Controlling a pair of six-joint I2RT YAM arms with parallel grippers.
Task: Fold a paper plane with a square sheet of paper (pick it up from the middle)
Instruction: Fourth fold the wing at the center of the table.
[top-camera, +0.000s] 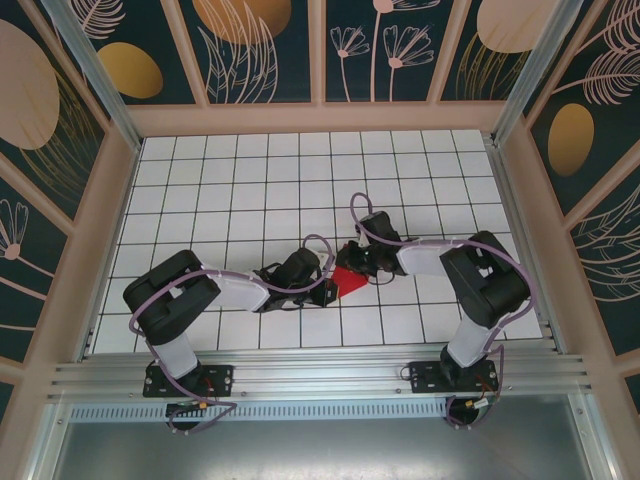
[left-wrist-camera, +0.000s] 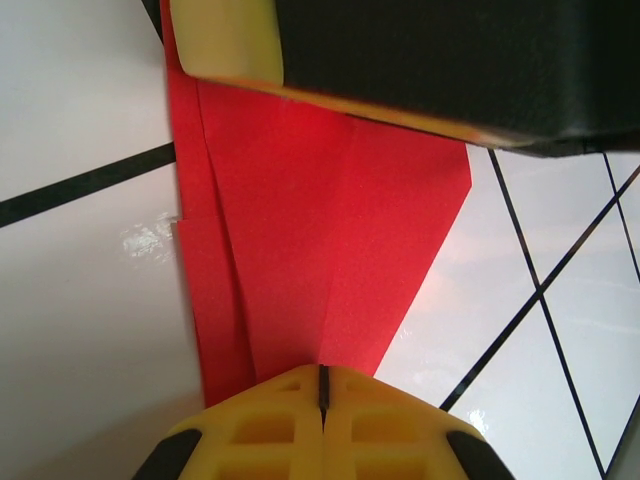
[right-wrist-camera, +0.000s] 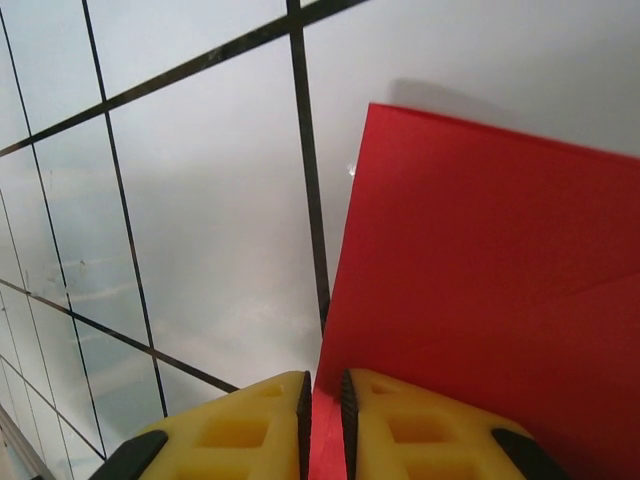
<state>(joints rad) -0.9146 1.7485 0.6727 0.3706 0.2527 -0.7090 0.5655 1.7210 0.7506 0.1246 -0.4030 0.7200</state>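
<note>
The red sheet of paper (top-camera: 349, 282), already creased into a pointed shape, is at mid-table between the 2 arms. The left gripper (left-wrist-camera: 323, 378) is pressed together on 1 end. The right gripper (right-wrist-camera: 323, 385) is part open at the opposite edge. The table (top-camera: 250, 180) leaves open tiles on all sides.

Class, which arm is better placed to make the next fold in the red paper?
Probably right: the right fingers are parted at a free edge of the folded red paper, while the left fingers are shut on its layered, creased end, anchoring it.
</note>
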